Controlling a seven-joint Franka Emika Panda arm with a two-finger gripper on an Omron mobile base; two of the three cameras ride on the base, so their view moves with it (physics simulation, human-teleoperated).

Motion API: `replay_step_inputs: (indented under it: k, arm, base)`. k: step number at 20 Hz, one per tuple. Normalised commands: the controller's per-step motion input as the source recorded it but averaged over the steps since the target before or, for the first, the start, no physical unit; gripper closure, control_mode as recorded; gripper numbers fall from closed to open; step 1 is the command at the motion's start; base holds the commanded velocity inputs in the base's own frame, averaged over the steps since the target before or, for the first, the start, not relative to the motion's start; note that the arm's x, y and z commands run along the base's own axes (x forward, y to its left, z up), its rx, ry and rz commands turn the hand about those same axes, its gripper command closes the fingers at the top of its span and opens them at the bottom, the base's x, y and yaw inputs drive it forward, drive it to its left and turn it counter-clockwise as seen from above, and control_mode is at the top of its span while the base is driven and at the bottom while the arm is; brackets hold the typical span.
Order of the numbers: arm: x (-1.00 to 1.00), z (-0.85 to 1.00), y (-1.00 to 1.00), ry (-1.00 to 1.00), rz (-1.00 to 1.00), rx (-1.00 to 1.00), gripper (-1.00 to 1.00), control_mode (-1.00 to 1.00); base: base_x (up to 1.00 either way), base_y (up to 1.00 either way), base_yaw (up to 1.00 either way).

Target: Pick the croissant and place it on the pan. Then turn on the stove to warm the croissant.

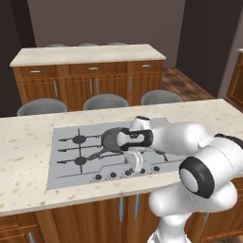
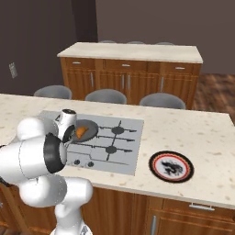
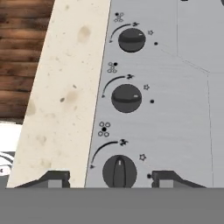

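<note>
Gripper apparently straddles stove knob, untouched.

Even, soft rendered light — dim background, no glare.

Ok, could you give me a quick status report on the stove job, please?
Gripper open, fingertips either side of a stove knob, not gripping. Croissant already in the pan on the stove. Nothing in the way.

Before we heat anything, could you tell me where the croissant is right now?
In the right base view, the croissant lies in the pan on the stove's middle burner, just beyond the robot's wrist.
</note>
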Motion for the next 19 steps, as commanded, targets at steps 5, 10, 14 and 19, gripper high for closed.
replay_step_inputs:
  k: [5,10,14,19]
  arm:
    - [-0.35,1.0,-0.24,-0.04,0.0,0.01,-1.0,-1.0]
    - [-0.77,0.88,-0.25,-0.01,-0.04,0.0,-1.0,-1.0]
    - [-0.8,0.6,-0.19,-0.03,-0.06,0.0,-1.0,-1.0]
    - [-0.88,0.59,-0.38,-0.18,-0.04,0.0,-1.0,-1.0]
  base:
    - [0.0,0.0,0.0]
    - [0.0,0.0,0.0]
    - [0.0,0.0,0.0]
    - [0.0,0.0,0.0]
